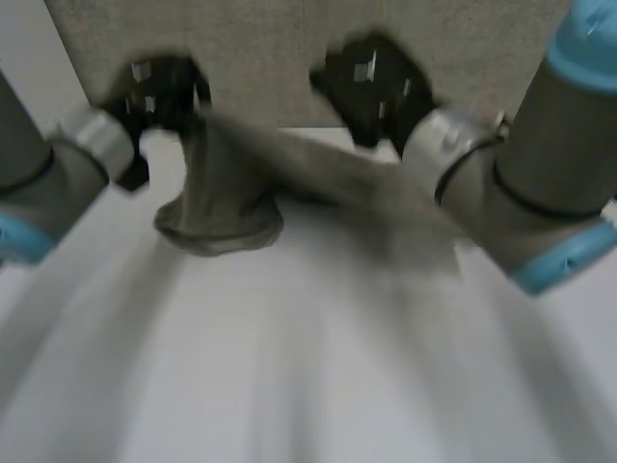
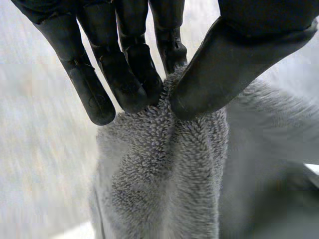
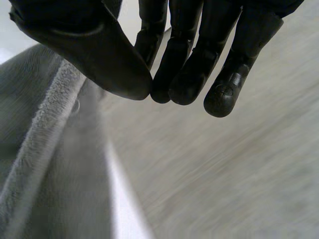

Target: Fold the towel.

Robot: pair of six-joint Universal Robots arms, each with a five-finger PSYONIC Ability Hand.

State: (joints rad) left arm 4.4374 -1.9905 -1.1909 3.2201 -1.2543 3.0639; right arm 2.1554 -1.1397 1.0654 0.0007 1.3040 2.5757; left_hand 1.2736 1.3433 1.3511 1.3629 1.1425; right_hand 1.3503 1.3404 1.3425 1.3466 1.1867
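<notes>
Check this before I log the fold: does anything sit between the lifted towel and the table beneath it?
Nothing visible does. The towel, pinched by the left hand, hangs over a bare stretch of the white table.

Grey towel [image 1: 224,207], white desk [image 1: 289,376]
The left hand [image 1: 159,92] and right hand [image 1: 371,82] were black; the towel was plain grey, unpatterned.

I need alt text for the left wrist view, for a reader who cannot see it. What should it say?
The robot's left hand pinches a bunched part of a grey towel between its thumb and its fingers. The fluffy cloth runs on in soft folds beyond the fingertips.
</notes>
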